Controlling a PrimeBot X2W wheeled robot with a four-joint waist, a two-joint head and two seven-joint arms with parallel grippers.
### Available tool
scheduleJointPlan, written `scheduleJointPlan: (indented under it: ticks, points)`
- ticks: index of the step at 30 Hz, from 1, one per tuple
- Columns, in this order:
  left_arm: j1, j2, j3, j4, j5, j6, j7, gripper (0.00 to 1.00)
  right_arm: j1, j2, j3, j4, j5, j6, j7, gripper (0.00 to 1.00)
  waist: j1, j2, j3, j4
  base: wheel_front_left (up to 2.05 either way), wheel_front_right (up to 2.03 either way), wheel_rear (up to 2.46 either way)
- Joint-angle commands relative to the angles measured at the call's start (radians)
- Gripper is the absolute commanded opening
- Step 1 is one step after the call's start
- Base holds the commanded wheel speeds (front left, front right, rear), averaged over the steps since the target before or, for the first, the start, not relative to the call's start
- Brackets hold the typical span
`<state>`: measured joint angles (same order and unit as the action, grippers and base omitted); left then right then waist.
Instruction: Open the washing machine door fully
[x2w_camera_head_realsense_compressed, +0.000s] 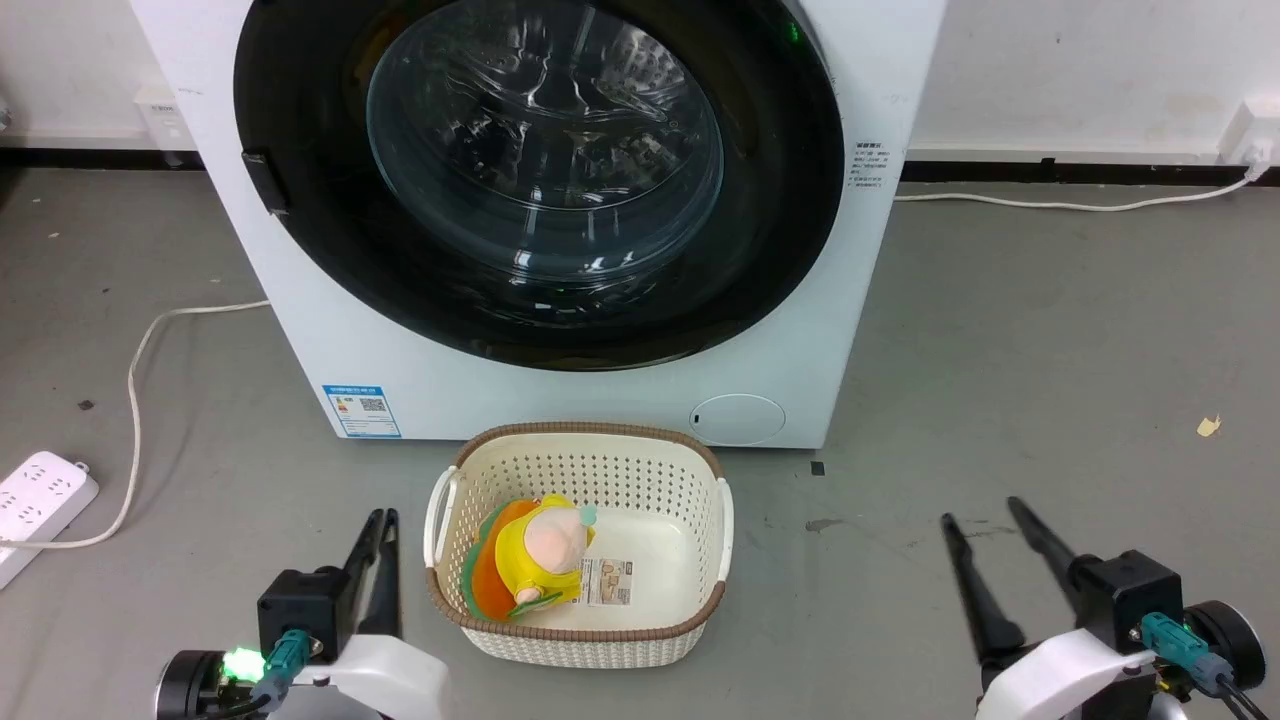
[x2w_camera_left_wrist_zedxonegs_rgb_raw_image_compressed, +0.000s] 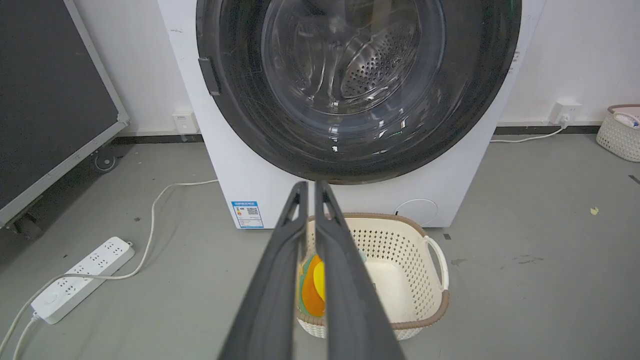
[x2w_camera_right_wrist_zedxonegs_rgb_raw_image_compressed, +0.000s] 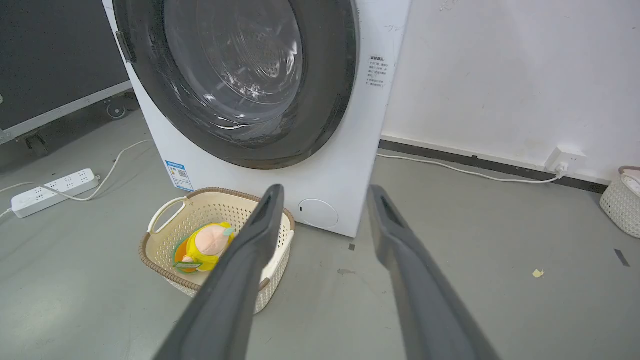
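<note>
Two hands were recorded low on the near side of the washing machine (x2w_camera_head_realsense_compressed: 560, 400), both well clear of it. The left hand (x2w_camera_head_realsense_compressed: 383, 516) had its fingers pressed together on nothing. The right hand (x2w_camera_head_realsense_compressed: 980, 510) had its fingers spread apart and was empty. The washing machine door (x2w_camera_head_realsense_compressed: 540, 180) sat closed, flush against the machine's front. A perforated basket (x2w_camera_head_realsense_compressed: 580, 435) stood on the floor just before the machine, between the hands, and held a yellow plush toy (x2w_camera_head_realsense_compressed: 535, 560).
</note>
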<state>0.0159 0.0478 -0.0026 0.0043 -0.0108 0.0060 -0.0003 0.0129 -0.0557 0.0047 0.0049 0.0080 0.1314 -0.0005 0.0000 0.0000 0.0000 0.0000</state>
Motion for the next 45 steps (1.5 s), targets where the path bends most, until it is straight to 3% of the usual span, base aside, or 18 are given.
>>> scheduleJointPlan:
  ticks: [1, 21, 42, 45]
  points:
    - [-0.001, 0.0, -0.002, 0.001, -0.001, 0.001, -0.002, 1.0, 0.0, 0.0, 0.0, 0.001, 0.002, 0.0, -0.002, 1.0, 0.0, 0.0, 0.0, 0.0, 0.0, 0.0, 0.0]
    - [-0.027, 0.0, -0.049, 0.004, -0.018, 0.021, -0.046, 1.0, -0.031, -0.02, 0.004, 0.001, 0.025, 0.0, -0.046, 1.0, 0.0, 0.0, 0.039, 0.011, 0.0, 0.0, 0.0]
    - [-0.101, 0.001, -0.132, -0.003, -0.039, 0.057, -0.094, 1.0, -0.278, -0.146, 0.014, 0.018, 0.209, 0.0, -0.052, 1.0, 0.0, 0.0, 0.152, 0.053, 0.0, 0.0, 0.0]
    - [-0.11, 0.001, -0.141, -0.004, -0.041, 0.062, -0.1, 1.0, -0.318, -0.161, 0.016, 0.026, 0.238, 0.0, -0.053, 0.07, 0.0, 0.0, 0.165, 0.061, 0.0, 0.0, 0.0]
